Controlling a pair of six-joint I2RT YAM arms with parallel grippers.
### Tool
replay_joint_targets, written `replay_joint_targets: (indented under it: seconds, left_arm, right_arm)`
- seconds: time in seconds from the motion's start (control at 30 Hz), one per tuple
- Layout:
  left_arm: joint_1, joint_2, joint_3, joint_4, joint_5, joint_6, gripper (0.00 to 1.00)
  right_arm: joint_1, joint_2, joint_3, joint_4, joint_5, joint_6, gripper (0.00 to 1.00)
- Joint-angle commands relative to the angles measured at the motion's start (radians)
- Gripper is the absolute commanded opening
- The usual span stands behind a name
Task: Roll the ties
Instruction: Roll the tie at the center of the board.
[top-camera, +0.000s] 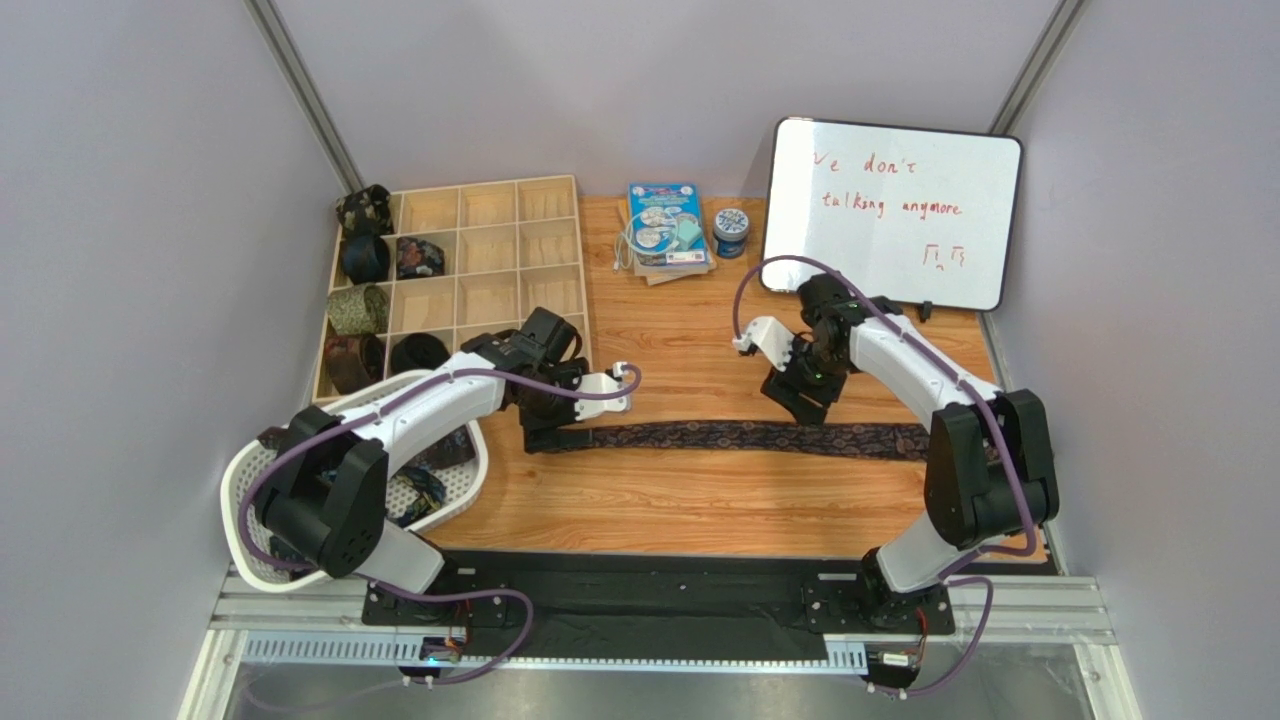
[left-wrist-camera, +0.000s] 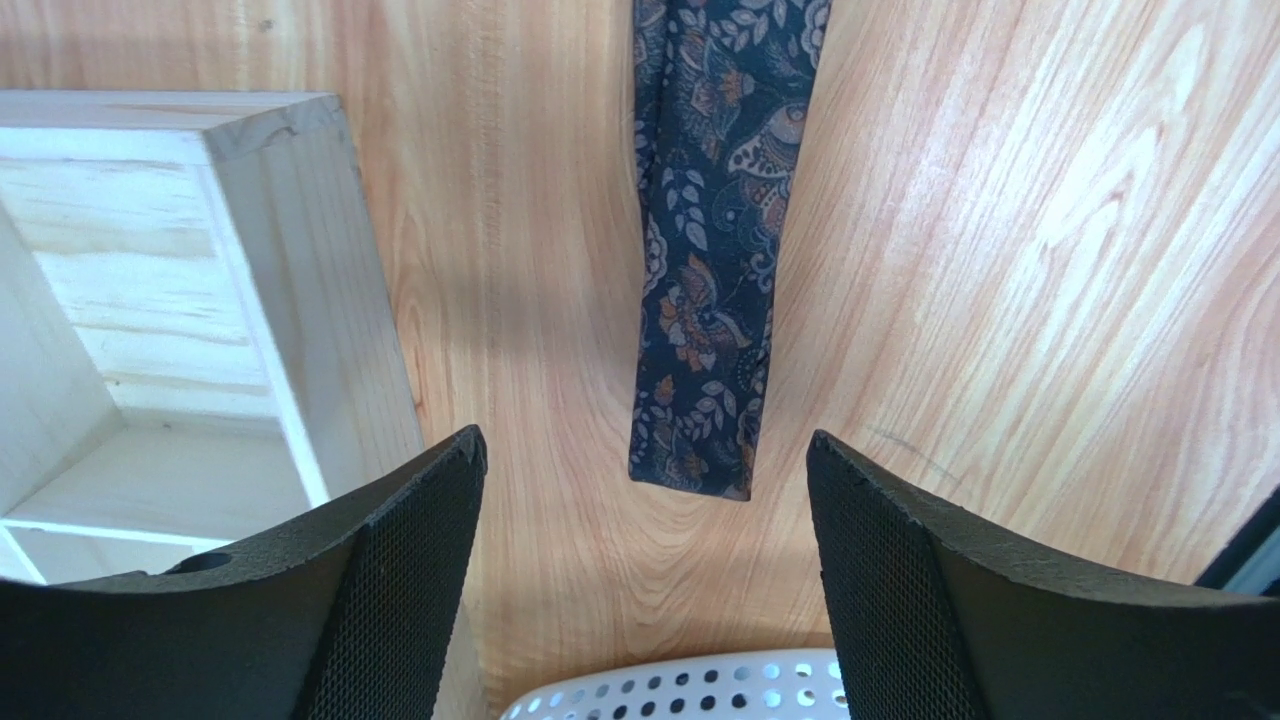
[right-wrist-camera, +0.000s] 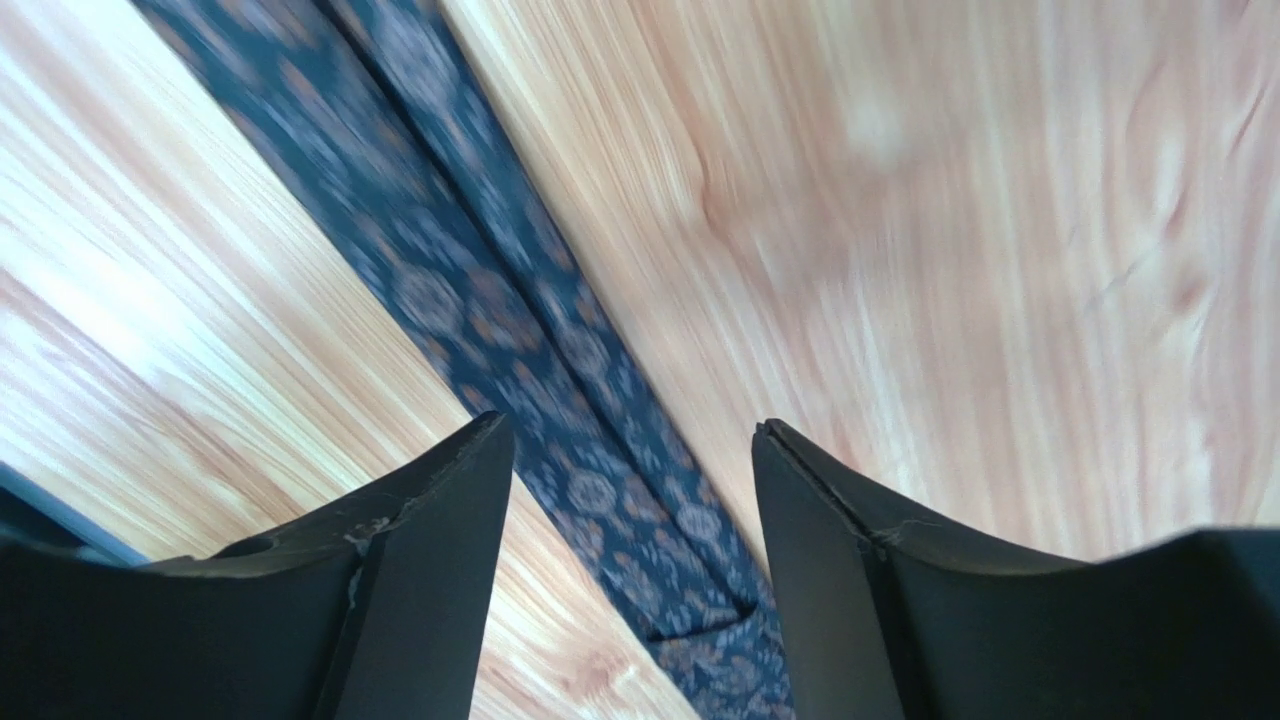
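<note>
A dark navy patterned tie (top-camera: 736, 438) lies flat and stretched left to right across the wooden table. Its narrow end (left-wrist-camera: 706, 285) lies on the wood ahead of my open left gripper (left-wrist-camera: 646, 495), untouched. My left gripper (top-camera: 544, 428) hovers over that left end. My right gripper (top-camera: 793, 393) is open above the tie's wider part (right-wrist-camera: 526, 330), which runs between its fingers; the view is blurred. Several rolled ties (top-camera: 358, 309) sit in the left cells of the wooden grid box (top-camera: 496, 270). More ties (top-camera: 436, 473) lie in the white mesh basket (top-camera: 263, 563).
A whiteboard (top-camera: 894, 210) leans at the back right. A blue packet (top-camera: 667, 225) and a small jar (top-camera: 732, 228) stand behind the tie. The grid box corner (left-wrist-camera: 271, 255) and the basket rim (left-wrist-camera: 676, 690) are close to my left gripper.
</note>
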Motion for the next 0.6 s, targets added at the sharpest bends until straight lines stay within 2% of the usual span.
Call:
replay_joint_targets:
  seconds: [0.0, 0.03, 0.07, 0.13, 0.33, 0.4, 0.43, 0.57]
  left_arm:
    - [0.006, -0.005, -0.037, 0.013, 0.0, 0.063, 0.84]
    - [0.006, -0.005, -0.037, 0.024, 0.004, 0.063, 0.84]
    - [0.01, -0.005, -0.037, 0.028, 0.012, 0.06, 0.85]
    - [0.016, -0.011, -0.037, 0.04, 0.027, 0.048, 0.85]
    - [0.105, -0.063, -0.029, 0.039, 0.142, -0.004, 0.91]
    - [0.12, -0.098, -0.042, 0.042, 0.151, -0.011, 0.93]
    - [0.129, -0.11, -0.045, 0.044, 0.155, -0.017, 0.99]
    - [0.166, -0.17, -0.037, 0.024, 0.182, -0.043, 0.99]
  right_arm:
    - [0.099, 0.007, 0.063, -0.002, -0.096, 0.111, 0.66]
    - [0.122, 0.007, 0.059, 0.033, -0.085, 0.131, 0.89]
    - [0.171, 0.009, 0.05, 0.061, -0.071, 0.141, 0.98]
    - [0.222, 0.019, 0.028, 0.136, -0.03, 0.161, 1.0]
    - [0.368, 0.096, 0.059, 0.215, 0.005, 0.192, 1.0]
    - [0.391, 0.142, 0.076, 0.216, 0.009, 0.197, 1.0]
    - [0.405, 0.157, 0.095, 0.212, 0.007, 0.195, 1.0]
    - [0.416, 0.234, 0.122, 0.184, -0.01, 0.181, 0.97]
